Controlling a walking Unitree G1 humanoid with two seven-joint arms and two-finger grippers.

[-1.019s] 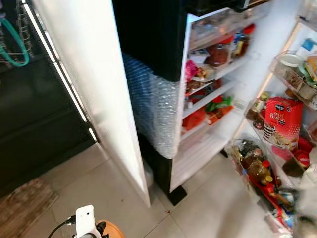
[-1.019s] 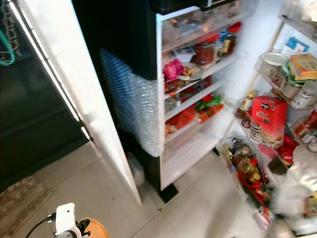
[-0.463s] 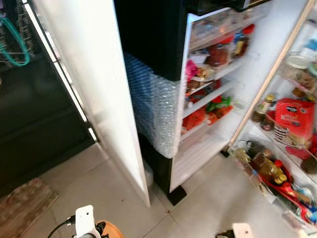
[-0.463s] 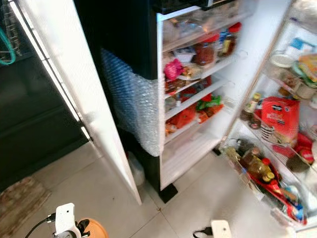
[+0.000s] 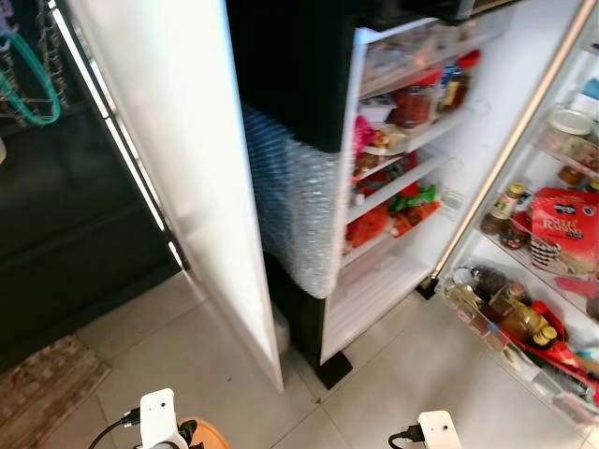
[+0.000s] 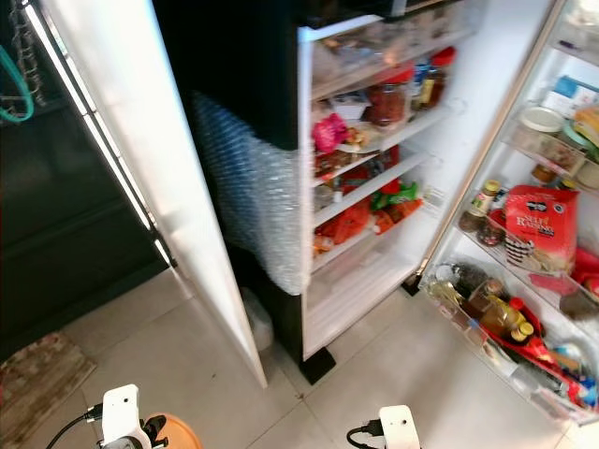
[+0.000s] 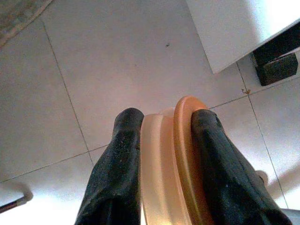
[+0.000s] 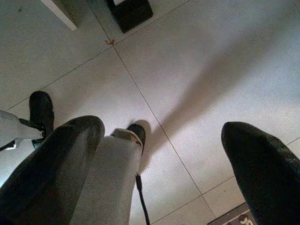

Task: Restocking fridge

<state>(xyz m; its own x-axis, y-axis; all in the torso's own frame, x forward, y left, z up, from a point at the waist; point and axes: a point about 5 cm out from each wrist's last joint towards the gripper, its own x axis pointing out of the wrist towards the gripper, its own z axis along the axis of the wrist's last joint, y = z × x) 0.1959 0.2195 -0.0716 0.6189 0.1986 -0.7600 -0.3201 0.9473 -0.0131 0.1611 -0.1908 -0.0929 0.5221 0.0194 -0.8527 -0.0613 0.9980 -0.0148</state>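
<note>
Standing before the open fridge, the robot held its load low and close to its body. The left hand was pressed on an orange and cream round thing, maybe a lid or a small plate; I could not tell which. It was pinched on its edge between the two black fingers, above the tiled floor. In the head views this thing showed as an orange curve at the bottom, beside the white wrist part.

The right hand was spread wide, with nothing between its fingers, and pointed down at the floor.

The relation that mattered was this: the fridge shelves lay ahead and to the right of the left hand, and higher than it. The white door on the left stood between this hand and the black side of the fridge. So the left arm was probably to rise and reach to the right, past the door edge. The door racks on the far right, full of bottles and a red box, were nearer to the empty right hand.
</note>
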